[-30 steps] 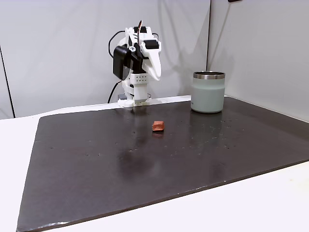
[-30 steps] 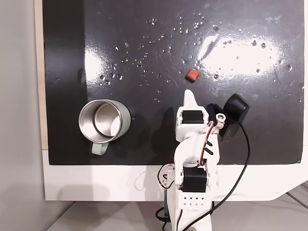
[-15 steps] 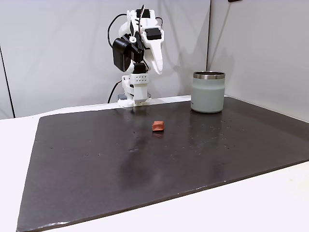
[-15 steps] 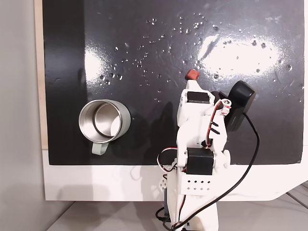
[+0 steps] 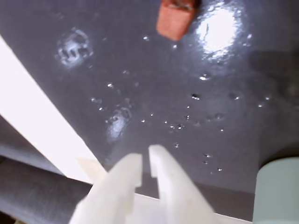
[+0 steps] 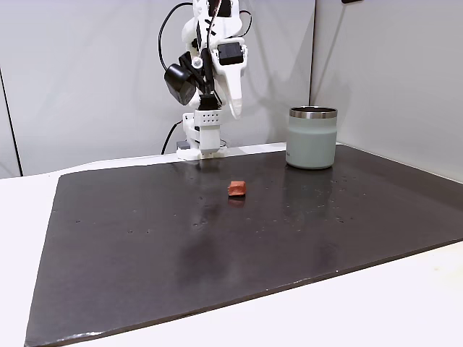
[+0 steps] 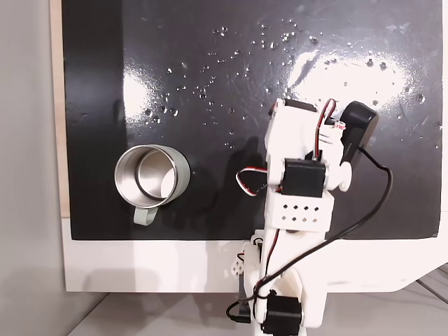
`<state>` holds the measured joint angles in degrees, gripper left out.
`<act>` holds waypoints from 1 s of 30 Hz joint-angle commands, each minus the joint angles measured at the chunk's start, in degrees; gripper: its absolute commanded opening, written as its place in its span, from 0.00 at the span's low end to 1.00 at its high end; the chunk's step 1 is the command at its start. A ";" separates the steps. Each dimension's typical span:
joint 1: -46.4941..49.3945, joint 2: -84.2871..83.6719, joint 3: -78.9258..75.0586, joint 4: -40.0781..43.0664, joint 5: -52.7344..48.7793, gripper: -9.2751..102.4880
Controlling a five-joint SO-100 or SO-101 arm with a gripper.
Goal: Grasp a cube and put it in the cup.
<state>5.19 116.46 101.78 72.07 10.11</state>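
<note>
Cube (image 6: 236, 189) sits alone on the dark counter (image 6: 217, 246), roughly equal-sided, a corner turned toward me in the wrist view — no writing readable. Cup (image 6: 312, 137) stands upright, well apart. My gripper (image 5: 145, 164) hangs above — nearly closed, empty.

A dark, glossy mat (image 6: 253, 238) covers most of my white table (image 6: 22, 217), whose bare top shows along the mat's left and near edges in a fixed view. Small water droplets (image 7: 210, 84) speckle the mat, and bright patches of glare (image 7: 343, 73) lie across it. In my wrist view the droplets (image 5: 196, 116) scatter over the mat's dark surface (image 5: 140, 70). Pale grey wall panels (image 6: 87, 79) stand behind the table.
</note>
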 commanded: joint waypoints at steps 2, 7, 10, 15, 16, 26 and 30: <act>-0.53 -5.27 -9.05 3.43 1.85 0.08; -1.23 -9.23 -11.25 5.27 4.31 0.08; -1.23 -11.95 -12.48 6.42 5.80 0.08; -1.05 -15.91 -15.03 8.35 6.42 0.08; -0.88 -17.05 -15.91 8.88 6.50 0.08; -0.35 -20.92 -17.75 10.02 6.86 0.08; -0.26 -21.97 -17.84 10.46 6.86 0.13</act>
<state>4.83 94.31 87.63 81.91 16.52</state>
